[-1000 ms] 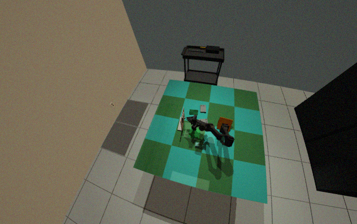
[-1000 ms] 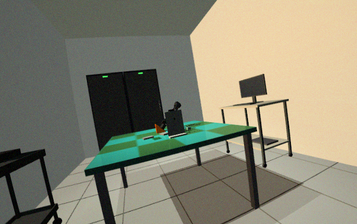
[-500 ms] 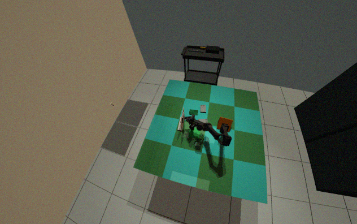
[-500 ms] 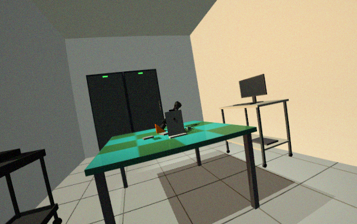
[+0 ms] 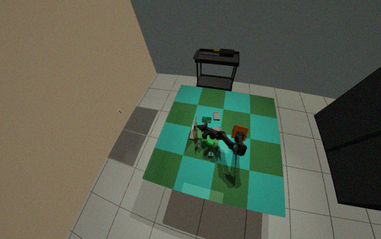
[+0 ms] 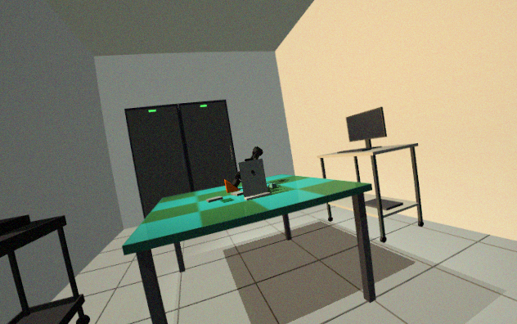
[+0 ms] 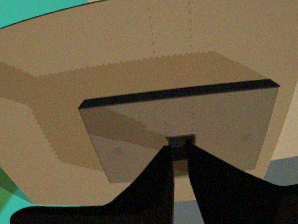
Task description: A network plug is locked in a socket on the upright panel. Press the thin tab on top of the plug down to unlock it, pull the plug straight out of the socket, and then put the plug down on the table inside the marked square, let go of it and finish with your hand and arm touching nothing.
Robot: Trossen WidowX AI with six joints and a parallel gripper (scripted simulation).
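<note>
The upright panel (image 5: 195, 123) (image 6: 252, 184) (image 7: 120, 40) stands on the table, with a grey face plate (image 7: 135, 145) on its front. The dark socket (image 7: 176, 141) is in that plate. My gripper (image 7: 177, 151) (image 5: 198, 127) is at the socket, its fingertips drawn close together on the two sides of the small dark plug (image 7: 179, 152). The fingers hide most of the plug, and its tab cannot be made out. In the exterior view the panel hides the fingers. A small green rectangle (image 5: 206, 119) (image 6: 226, 200) lies flat near the panel; whether it is the marked square is unclear.
A pale box (image 5: 216, 116) (image 6: 214, 199) lies beside the green rectangle. An orange block (image 5: 240, 131) (image 6: 230, 186) stands near the arm's base. A small pale object (image 5: 211, 154) is on the table (image 5: 266, 185), and another pale flat piece is partly under the arm.
</note>
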